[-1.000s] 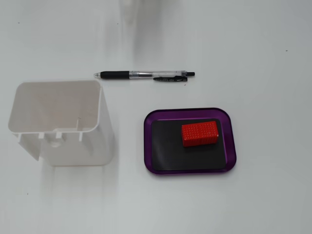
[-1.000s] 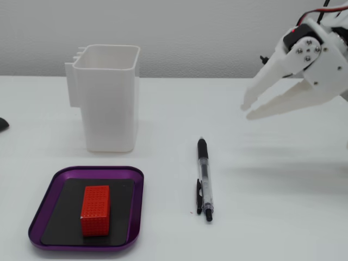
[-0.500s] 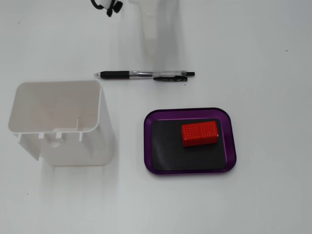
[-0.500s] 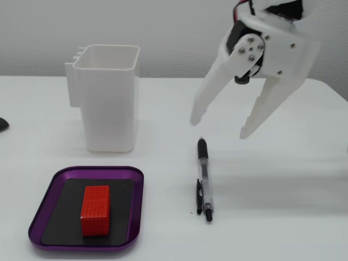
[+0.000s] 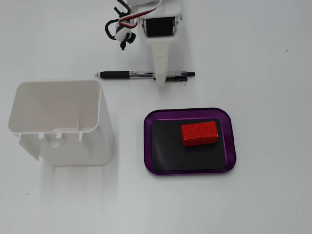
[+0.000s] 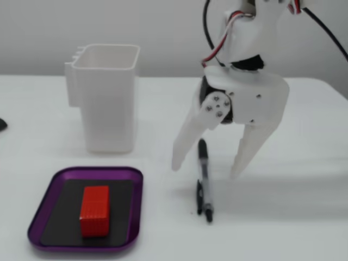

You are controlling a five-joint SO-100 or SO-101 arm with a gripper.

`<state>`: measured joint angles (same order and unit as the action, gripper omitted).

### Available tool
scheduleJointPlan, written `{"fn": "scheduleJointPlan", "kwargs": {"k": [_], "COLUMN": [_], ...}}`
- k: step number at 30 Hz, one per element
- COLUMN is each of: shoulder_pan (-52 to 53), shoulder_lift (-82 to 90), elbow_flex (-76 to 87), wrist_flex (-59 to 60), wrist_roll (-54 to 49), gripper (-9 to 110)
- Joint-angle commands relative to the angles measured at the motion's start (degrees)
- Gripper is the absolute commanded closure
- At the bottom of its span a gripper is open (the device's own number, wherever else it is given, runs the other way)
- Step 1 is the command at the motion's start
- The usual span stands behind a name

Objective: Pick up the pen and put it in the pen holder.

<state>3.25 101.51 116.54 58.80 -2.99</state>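
1. In a fixed view from above, the arm (image 5: pixel 156 19) is cut off by the top edge; only its lower part shows.
2. There, one finger (image 5: pixel 161 63) covers a short stretch of the pen (image 5: pixel 122 74).
3. In the low fixed view, the arm (image 6: pixel 255 32) runs out past the top edge.
4. A dark thing (image 6: pixel 2 124) at the table's left edge is cut off and too small to tell.

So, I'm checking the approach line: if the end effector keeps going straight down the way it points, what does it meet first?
Most likely the pen, lying between the open fingers of the end effector; the fingertips would meet the table either side.
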Motion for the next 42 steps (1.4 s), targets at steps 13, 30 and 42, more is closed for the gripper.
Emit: {"fn": "scheduleJointPlan", "kwargs": {"k": [13, 30, 42], "shoulder_pan": [3.3, 2.4, 0.4], "shoulder_lift": [0.5, -4.0, -7.9], "elbow_flex": [5.8, 5.8, 4.9], "wrist_flex": [-6.8, -7.9, -7.9], "wrist_roll": [-0.3, -0.6, -1.9], "gripper": [77, 85, 93]}}
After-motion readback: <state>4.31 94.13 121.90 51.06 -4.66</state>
